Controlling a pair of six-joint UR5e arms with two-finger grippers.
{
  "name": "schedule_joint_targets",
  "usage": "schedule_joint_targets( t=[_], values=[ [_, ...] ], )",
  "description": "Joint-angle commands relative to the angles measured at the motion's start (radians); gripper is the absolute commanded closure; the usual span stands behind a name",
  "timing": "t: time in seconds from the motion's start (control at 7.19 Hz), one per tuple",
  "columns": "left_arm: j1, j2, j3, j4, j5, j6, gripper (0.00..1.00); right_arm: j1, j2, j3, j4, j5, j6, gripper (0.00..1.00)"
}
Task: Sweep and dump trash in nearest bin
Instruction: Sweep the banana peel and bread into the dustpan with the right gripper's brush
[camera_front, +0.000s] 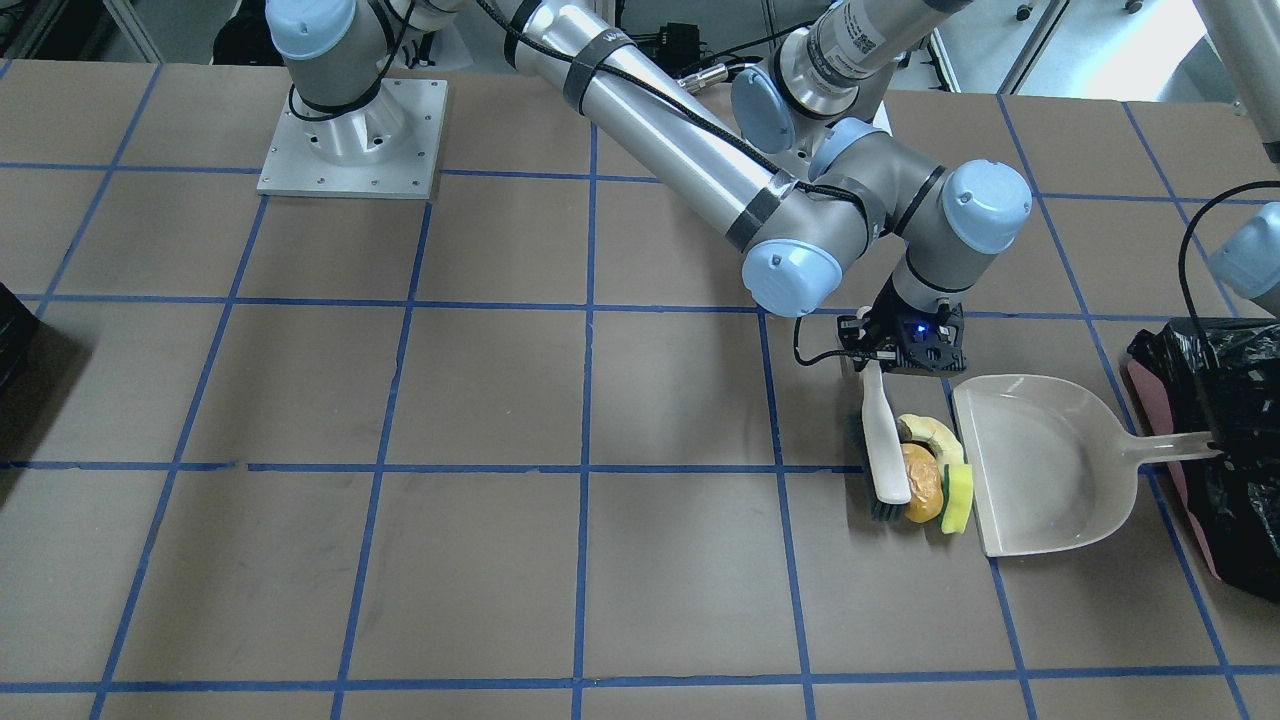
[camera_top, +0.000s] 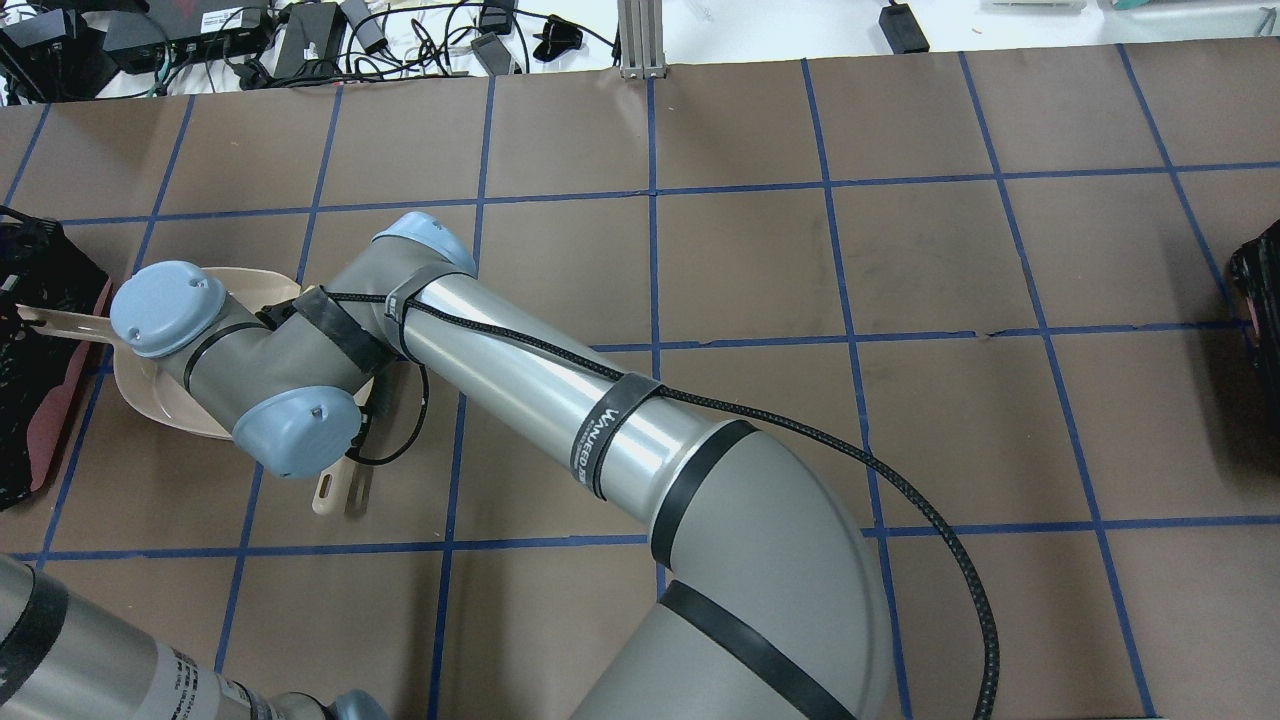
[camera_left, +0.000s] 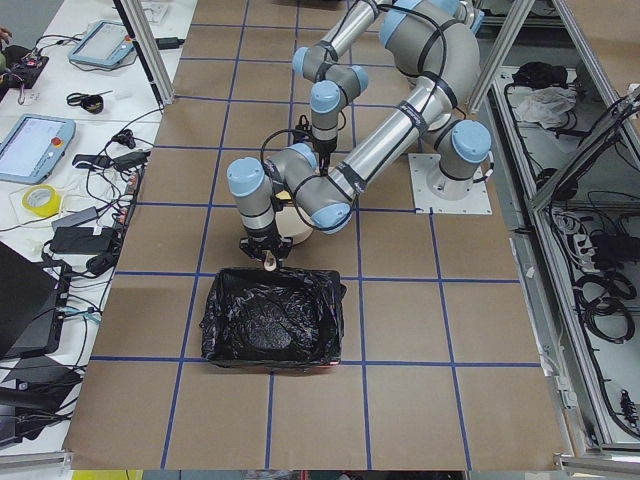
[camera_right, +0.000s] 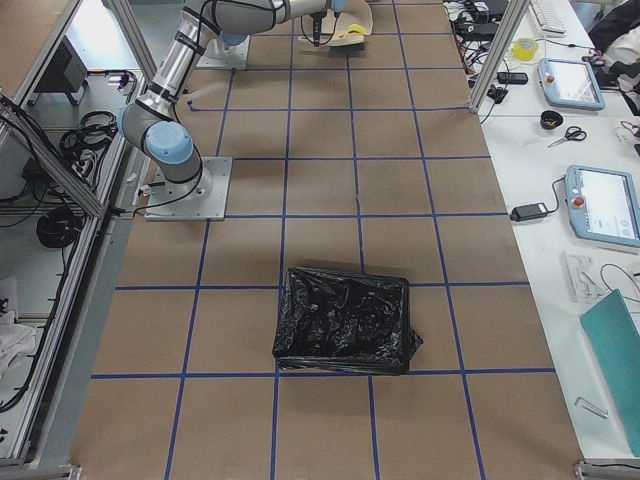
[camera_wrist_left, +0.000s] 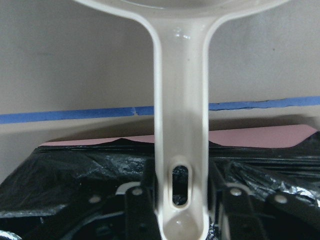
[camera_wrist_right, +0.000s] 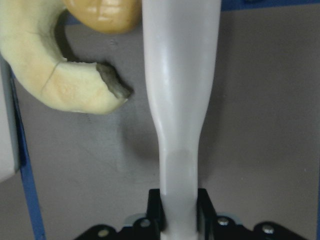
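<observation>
My right gripper (camera_front: 905, 350) reaches across the table and is shut on the white handle of a brush (camera_front: 885, 450). The brush head presses the trash against the dustpan's (camera_front: 1040, 465) mouth: the orange-brown lump (camera_front: 920, 482), the pale yellow peel (camera_front: 930, 432) and the green-and-yellow sponge chunk (camera_front: 957, 497). All three lie on the table just outside the pan. My left gripper (camera_wrist_left: 182, 210) is shut on the dustpan handle (camera_wrist_left: 181, 125), over the edge of the pink-sided bin (camera_front: 1225, 470) lined with a black bag. The right wrist view shows the peel (camera_wrist_right: 55, 75) and the lump (camera_wrist_right: 102, 12) beside the brush handle (camera_wrist_right: 180, 100).
A second black-bagged container (camera_right: 345, 320) stands at the table's far end on my right side, and it also shows in the overhead view (camera_top: 1260, 290). The right arm's base plate (camera_front: 350, 140) is bolted to the table. Blue tape lines grid the brown surface.
</observation>
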Motion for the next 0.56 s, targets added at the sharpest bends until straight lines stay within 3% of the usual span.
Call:
schedule_joint_targets(
  t=[0.0, 0.42],
  values=[
    [0.000, -0.002, 0.000, 0.014, 0.002, -0.002, 1.00, 0.000, 0.008, -0.039, 0.008, 0.017, -0.001, 1.00],
    [-0.002, -0.004, -0.002, 0.014, 0.002, -0.003, 1.00, 0.000, 0.041, -0.062, 0.008, 0.046, -0.001, 1.00]
  ],
)
